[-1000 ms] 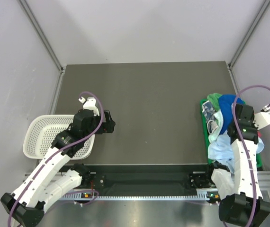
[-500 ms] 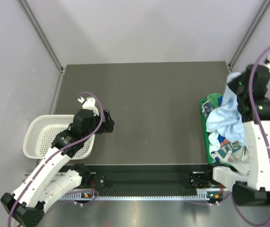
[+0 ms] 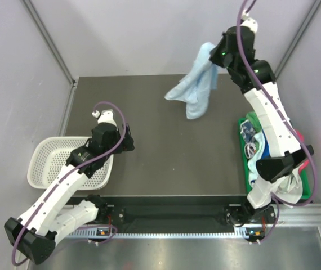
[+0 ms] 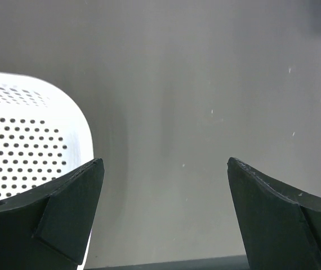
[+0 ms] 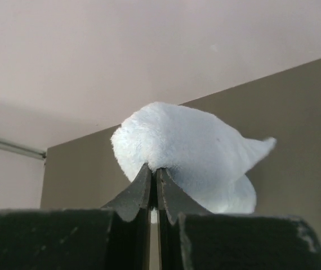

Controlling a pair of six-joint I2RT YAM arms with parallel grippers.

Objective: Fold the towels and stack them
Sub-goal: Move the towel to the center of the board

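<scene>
While grey walls [image 3: 149, 34] enclose the dark table [image 3: 166, 146], right claw [image 5: 154, 173] grips pale blue towel [image 3: 197, 87]; left claw [image 4: 165, 163] gapes.

From above you see the whole dark grey table [image 3: 172, 140], sharing the white perforated plastic basket [image 3: 45, 163] at frame left with your close left wrist view, the pale blue terry towel [image 3: 197, 90] with your right.

It was a robotics lab test cell: a dark tabletop [image 3: 172, 129] boxed in by plain pale panel walls [image 3: 149, 34] on aluminium struts [image 3: 48, 39]. A left arm [image 3: 59, 194] and a right arm [image 3: 267, 109] stood bolted to a slotted metal rail [image 3: 172, 231] along its near edge, trailing purple cables [image 3: 115, 105].
</scene>
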